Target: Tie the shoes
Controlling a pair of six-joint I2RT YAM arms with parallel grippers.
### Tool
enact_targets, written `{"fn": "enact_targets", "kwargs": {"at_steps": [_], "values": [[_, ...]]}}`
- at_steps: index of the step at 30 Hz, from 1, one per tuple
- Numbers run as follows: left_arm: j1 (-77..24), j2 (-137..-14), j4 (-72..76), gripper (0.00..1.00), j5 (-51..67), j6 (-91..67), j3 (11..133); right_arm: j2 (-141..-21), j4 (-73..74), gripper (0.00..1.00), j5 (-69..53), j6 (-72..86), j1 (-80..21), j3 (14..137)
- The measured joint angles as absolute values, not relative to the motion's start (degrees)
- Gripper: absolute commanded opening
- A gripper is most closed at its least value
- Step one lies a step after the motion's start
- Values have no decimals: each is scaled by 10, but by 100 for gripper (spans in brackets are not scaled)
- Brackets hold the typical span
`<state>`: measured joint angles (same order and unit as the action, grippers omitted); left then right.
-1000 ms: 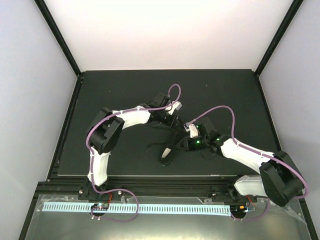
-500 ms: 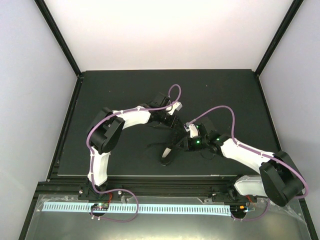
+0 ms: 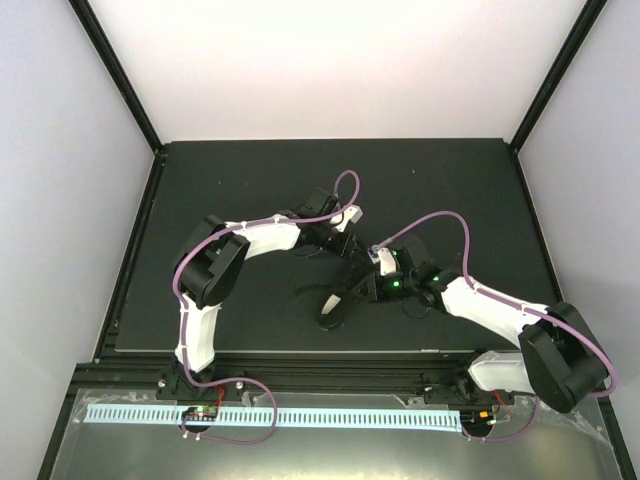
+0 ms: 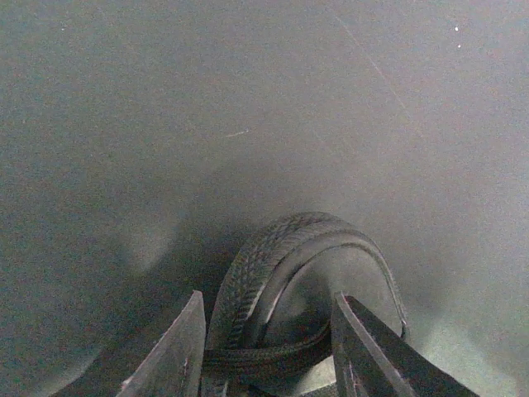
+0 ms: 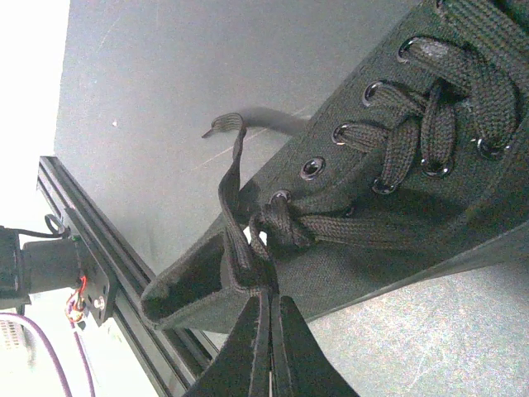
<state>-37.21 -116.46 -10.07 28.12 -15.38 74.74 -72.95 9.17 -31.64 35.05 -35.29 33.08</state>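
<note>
Right tool (image 5: 266, 310) pinched shut on a lace (image 5: 234, 207) at the collar of the black shoe (image 5: 397, 223); left tool (image 4: 269, 335) half open, lace loop (image 4: 248, 281) between its fingers.

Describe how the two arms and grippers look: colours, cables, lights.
The left arm and right arm share white links and bulky black joints. A purple cable loops along each. A green light glows near the right wrist. The left gripper has flat dark grey fingers; the right gripper has black fingers tapering to points.
</note>
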Motion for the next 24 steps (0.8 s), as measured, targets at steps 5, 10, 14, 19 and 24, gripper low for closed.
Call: {"fn": "enact_targets", "kwargs": {"at_steps": [5, 10, 14, 19, 24], "values": [[-372, -1165, -98, 47, 285, -159, 746, -728, 92, 2, -316, 350, -353, 331], [-372, -1163, -93, 52, 285, -168, 736, -725, 92, 2, -316, 350, -353, 331], [-372, -1162, -89, 51, 285, -170, 731, -725, 92, 2, -316, 350, -353, 331], [-372, -1160, -83, 30, 286, -182, 725, -725, 91, 2, -316, 351, -353, 331], [-371, -1150, -76, 20, 285, -185, 715, -725, 91, 1, -316, 351, -353, 331]]}}
